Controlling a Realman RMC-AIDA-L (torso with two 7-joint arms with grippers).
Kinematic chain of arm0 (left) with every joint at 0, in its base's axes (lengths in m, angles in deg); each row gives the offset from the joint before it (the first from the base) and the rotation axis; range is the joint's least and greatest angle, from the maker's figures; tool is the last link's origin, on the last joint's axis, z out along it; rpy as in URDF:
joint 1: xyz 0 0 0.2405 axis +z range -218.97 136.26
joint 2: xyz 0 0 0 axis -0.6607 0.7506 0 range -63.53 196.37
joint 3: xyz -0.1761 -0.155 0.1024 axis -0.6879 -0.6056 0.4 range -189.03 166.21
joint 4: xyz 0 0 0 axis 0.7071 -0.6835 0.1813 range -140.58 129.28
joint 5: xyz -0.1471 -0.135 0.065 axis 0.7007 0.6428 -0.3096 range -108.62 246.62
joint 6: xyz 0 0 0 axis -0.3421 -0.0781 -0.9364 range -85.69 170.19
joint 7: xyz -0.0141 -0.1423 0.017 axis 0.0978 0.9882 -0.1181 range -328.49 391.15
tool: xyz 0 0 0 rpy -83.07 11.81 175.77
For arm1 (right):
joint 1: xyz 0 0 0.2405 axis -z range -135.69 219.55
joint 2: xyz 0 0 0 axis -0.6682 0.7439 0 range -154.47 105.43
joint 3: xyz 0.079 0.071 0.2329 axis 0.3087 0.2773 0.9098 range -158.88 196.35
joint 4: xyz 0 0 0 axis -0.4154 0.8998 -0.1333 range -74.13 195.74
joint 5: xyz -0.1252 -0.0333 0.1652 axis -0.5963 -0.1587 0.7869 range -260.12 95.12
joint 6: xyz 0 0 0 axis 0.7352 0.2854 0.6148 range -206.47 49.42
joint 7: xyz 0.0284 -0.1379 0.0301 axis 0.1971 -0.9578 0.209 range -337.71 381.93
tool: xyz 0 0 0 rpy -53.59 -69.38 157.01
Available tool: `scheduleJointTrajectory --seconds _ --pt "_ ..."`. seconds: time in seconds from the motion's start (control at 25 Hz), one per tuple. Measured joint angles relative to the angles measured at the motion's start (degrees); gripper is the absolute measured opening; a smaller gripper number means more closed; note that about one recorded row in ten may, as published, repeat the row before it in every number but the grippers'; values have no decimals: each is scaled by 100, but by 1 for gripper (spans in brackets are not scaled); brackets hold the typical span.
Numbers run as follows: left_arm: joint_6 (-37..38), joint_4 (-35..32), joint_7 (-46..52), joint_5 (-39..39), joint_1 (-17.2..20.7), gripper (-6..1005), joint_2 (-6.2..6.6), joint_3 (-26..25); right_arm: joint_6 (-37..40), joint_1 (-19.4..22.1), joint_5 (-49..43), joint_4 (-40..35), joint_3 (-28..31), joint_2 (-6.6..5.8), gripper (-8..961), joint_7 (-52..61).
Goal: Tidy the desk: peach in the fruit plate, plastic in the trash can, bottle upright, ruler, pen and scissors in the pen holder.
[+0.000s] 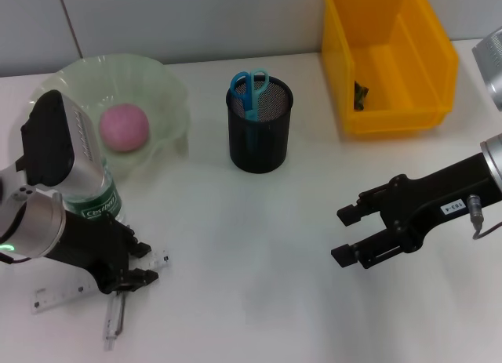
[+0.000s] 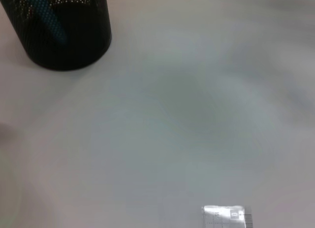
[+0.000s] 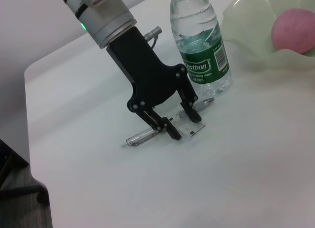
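I see one peach [image 1: 124, 128] in the bowl [image 1: 169, 85], one scissors [image 1: 250, 91] in the cup [image 1: 259, 143]; left gripper [image 3: 183, 123] spread over the ruler [image 1: 59, 293], right gripper [image 1: 345, 234] spread.

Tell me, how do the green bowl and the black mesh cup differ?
The green bowl is wide, shallow and wavy-edged, while the black mesh cup is tall, narrow and straight-sided. The bowl is pale and see-through; the cup is dark wire mesh. The bowl holds a pink peach, the cup holds blue-handled scissors. Both stand upright on the white table, open at the top.
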Motion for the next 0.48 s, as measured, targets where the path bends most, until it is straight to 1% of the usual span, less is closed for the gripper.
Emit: scheduleJointTrajectory --seconds 0.04,0.28,0.36,0.44,0.48 --pt "-10 -12 4 -3 10 390 0 20 0 -4 0 0 0 0 773 1" --pt "88 -94 114 -8 19 390 5 21 0 -11 0 0 0 0 773 4" --pt "233 -211 206 -9 14 390 15 -5 0 -15 0 0 0 0 773 5" --pt "535 -555 371 32 39 390 23 -78 0 -19 0 0 0 0 773 5" --pt "535 -555 371 32 39 390 23 -78 0 -19 0 0 0 0 773 5"
